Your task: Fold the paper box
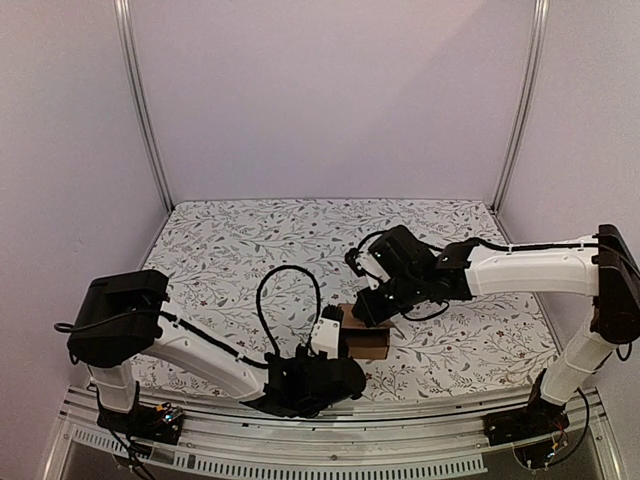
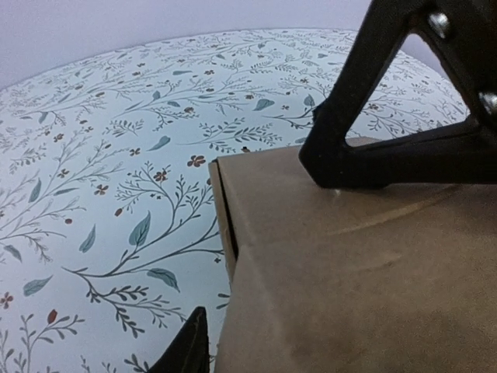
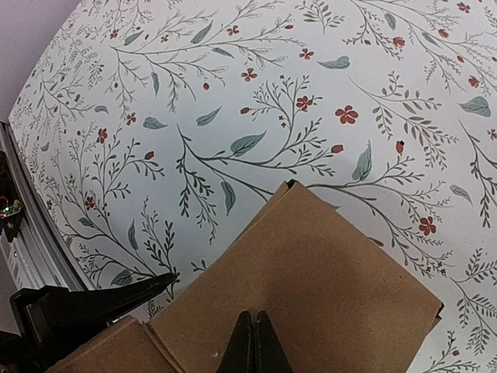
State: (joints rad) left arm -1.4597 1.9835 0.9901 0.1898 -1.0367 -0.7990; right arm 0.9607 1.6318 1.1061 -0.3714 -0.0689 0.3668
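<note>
The paper box (image 1: 366, 338) is a brown cardboard cube standing on the floral cloth near the front middle. My right gripper (image 1: 385, 318) is shut, and its joined tips (image 3: 254, 336) press down on the box's top panel (image 3: 326, 272). It shows as a black finger on the box top in the left wrist view (image 2: 365, 155). My left gripper (image 1: 335, 352) holds the box from the near left side. One of its fingers (image 2: 186, 346) lies along the box's left wall (image 2: 326, 295). The other finger is hidden behind the cardboard. A narrow slit stays open at the box's left top edge (image 2: 227, 225).
The floral cloth (image 1: 250, 250) covers the table up to the plain back and side walls. A metal rail (image 1: 330, 440) runs along the near edge. The left arm's black finger (image 3: 93, 303) lies beside the box's lower left corner.
</note>
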